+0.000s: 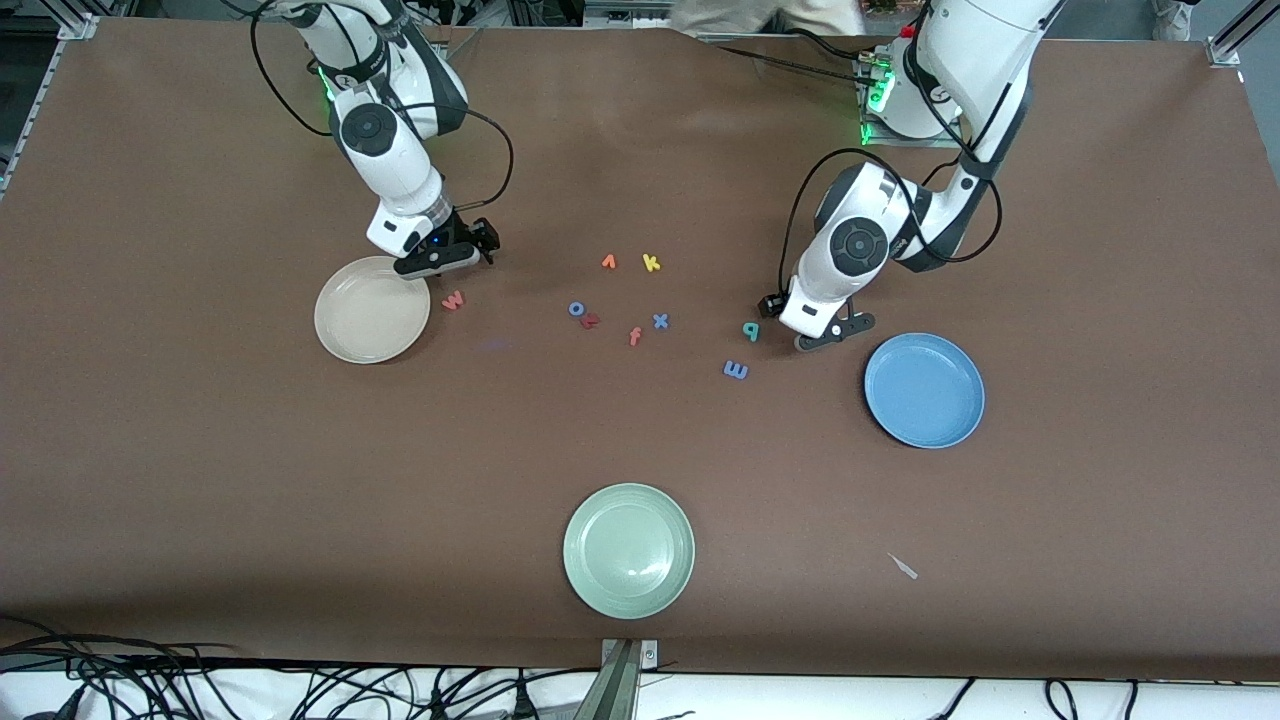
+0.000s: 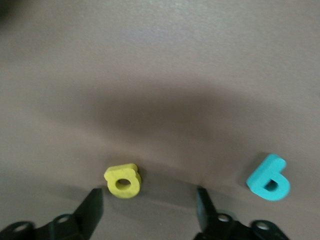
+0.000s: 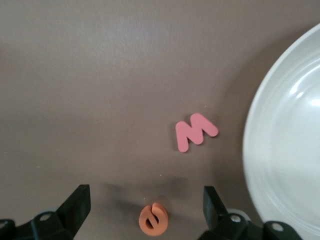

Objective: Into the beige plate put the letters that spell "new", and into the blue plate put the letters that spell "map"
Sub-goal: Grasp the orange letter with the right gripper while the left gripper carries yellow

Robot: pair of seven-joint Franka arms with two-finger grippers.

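Front view: the smooth round beige plate (image 1: 371, 310) and blue plate (image 1: 924, 390) lie well apart on the matte brown table (image 1: 200, 450). Left wrist view: left gripper (image 2: 147, 207), fingers apart, flanks a yellow foam letter (image 2: 123, 181); a teal letter (image 2: 269, 178) lies near. Right wrist view: right gripper (image 3: 146, 209), fingers apart, flanks an orange e (image 3: 153, 219) near the pinkish-red w (image 3: 195, 131).

W (image 1: 453, 299) just beside the beige plate (image 1: 371, 309); m (image 1: 735, 370) nearer the front camera than p (image 1: 750, 331)

Robotics lab, brown table (image 1: 200, 480), loose cables (image 1: 150, 690)

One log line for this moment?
left end effector: open around yellow foam letter | right end effector: open around orange foam e | plates: no letters visible
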